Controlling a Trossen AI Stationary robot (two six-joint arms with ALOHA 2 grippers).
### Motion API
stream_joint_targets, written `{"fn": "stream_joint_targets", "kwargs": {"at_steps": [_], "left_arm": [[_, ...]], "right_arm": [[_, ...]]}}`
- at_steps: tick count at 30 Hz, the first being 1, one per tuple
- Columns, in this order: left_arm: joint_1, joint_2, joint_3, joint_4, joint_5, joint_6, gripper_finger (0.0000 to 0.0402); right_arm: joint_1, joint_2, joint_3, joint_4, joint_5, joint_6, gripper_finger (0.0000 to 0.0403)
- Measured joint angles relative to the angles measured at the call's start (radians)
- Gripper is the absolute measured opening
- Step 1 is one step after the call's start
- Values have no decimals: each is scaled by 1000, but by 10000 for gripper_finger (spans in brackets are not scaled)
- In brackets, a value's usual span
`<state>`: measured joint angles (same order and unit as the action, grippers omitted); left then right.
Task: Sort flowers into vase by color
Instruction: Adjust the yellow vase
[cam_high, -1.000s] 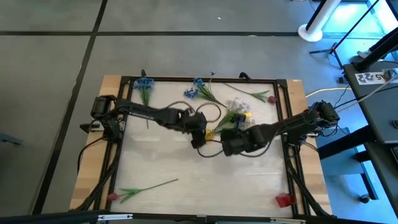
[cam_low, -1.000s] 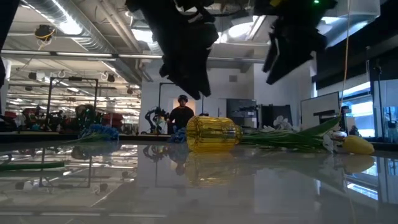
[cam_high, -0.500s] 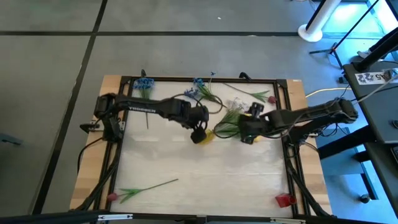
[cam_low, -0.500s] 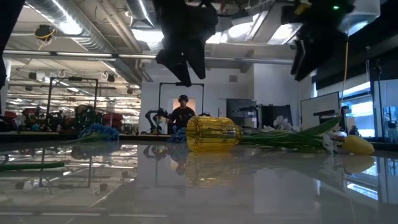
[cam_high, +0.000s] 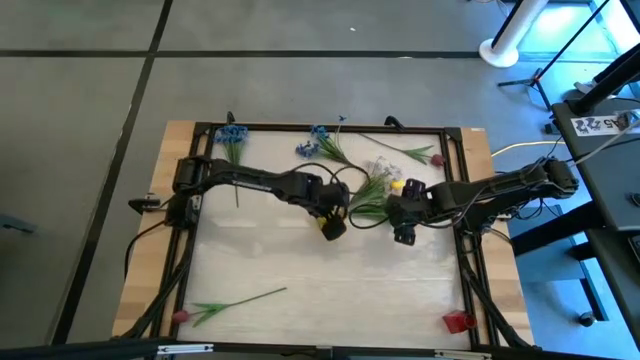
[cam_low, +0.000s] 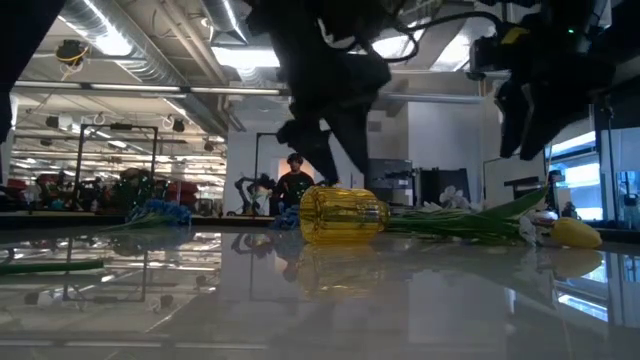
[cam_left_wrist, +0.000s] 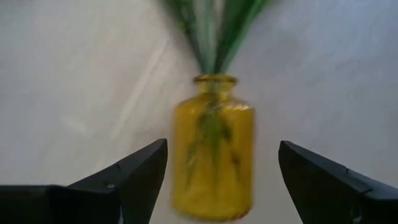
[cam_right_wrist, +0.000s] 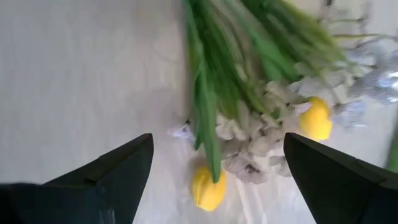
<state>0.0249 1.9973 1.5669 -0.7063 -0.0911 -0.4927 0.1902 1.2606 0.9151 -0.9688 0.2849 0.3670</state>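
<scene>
High view: yellow glass vase (cam_high: 331, 226) lies on its side mid-surface (cam_high: 300, 270), stems running out of its mouth to a bunch of white and yellow flowers (cam_high: 383, 181). Left gripper (cam_high: 338, 207) sits just above the vase, right gripper (cam_high: 404, 228) just beside the flower heads. Blue flowers (cam_high: 232, 134) and a red-pink flower (cam_high: 425, 156) lie well apart from the vase near the far edge; another stem (cam_high: 235, 300) near the front.

Low view: vase on its side, arms hanging above it. No legible writing.

Left wrist view: left gripper spread wide, released, fingers (cam_left_wrist: 134, 174) either side of the vase body, not touching. Likely step: righting the vase. Close squarely on the body, not the neck; glass is slick, so lift slow and watch the stems slipping out.

Right wrist view: right gripper spread wide, empty, over the yellow and white heads. Could steady the stems.

No brands or labels readable.
</scene>
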Motion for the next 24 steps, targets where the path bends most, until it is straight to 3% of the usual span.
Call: {"fn": "stream_joint_targets", "kwargs": {"at_steps": [5, 10, 16, 24], "left_arm": [[-22, -2, 1, -5, -83, -18, 301], [-16, 14, 0, -3, -100, -6, 301], [-20, 74, 0, 0, -43, 4, 301], [-29, 119, 5, 9, -46, 24, 301]], "right_arm": [[0, 0, -6, 1, -43, -54, 358], [-1, 0, -6, 28, -42, -98, 358], [-1, 0, -6, 33, -59, -111, 358], [-1, 0, -7, 42, -60, -111, 358]]}}
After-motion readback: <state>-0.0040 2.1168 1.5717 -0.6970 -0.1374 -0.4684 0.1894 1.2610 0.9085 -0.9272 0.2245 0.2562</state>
